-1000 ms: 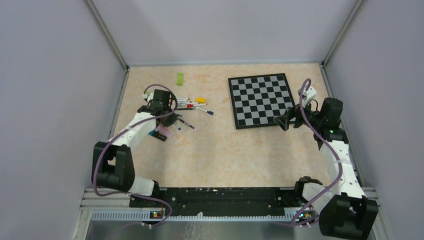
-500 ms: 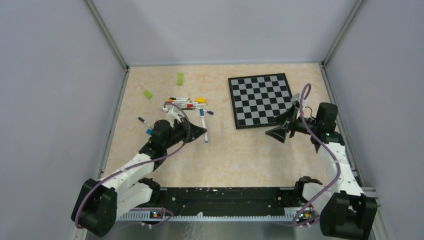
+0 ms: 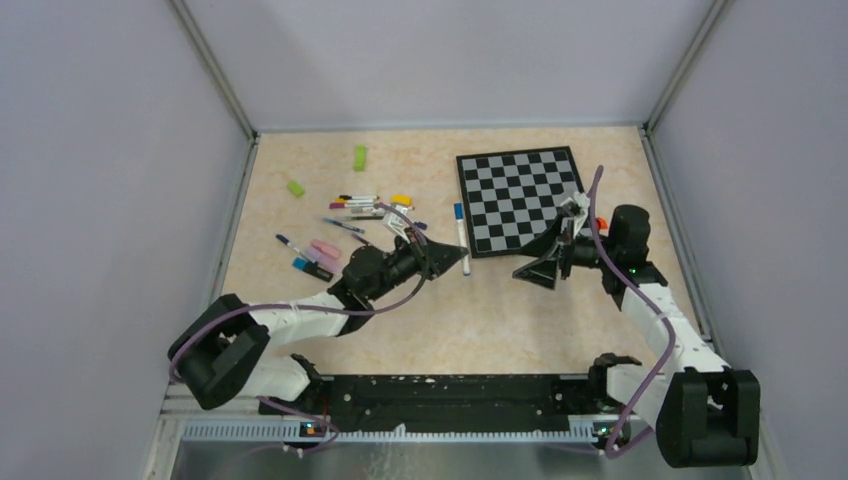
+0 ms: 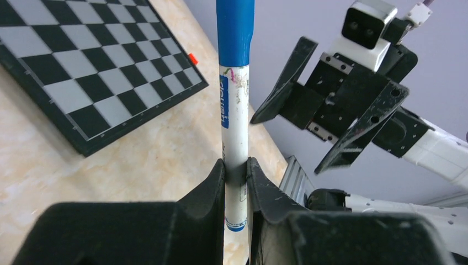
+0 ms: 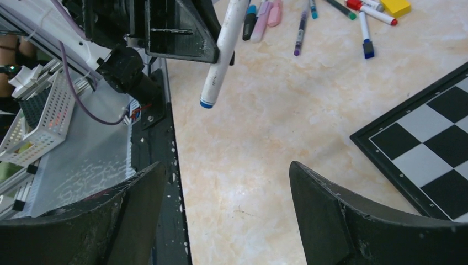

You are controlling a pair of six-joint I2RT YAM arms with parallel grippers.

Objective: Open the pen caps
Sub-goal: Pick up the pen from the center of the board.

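Observation:
My left gripper (image 4: pixel 235 163) is shut on the white barrel of a pen (image 4: pixel 235 110), low down near its blue-ringed end. The blue pen cap (image 4: pixel 235 30) sits on the far end of the barrel, beyond the fingers. From above, this pen (image 3: pixel 459 230) is held just left of the chessboard's near left corner. My right gripper (image 3: pixel 533 268) faces it from the right, open, a short gap away. In the right wrist view the held pen (image 5: pixel 223 55) hangs ahead of the open right gripper (image 5: pixel 225 168), nothing between the jaws. More pens (image 3: pixel 365 210) lie scattered at the back left.
The chessboard (image 3: pixel 520 200) lies at the back right, with a small red piece (image 3: pixel 600 222) by its right edge. Two green blocks (image 3: pixel 359 157) (image 3: pixel 295 188) and a yellow block (image 3: pixel 401 200) lie around the pens. Pink markers (image 3: pixel 325 248) lie behind my left arm.
My left arm has lifted the pen from the pile and swung it right toward the middle. My right gripper has moved left toward it, jaws narrowing slightly.

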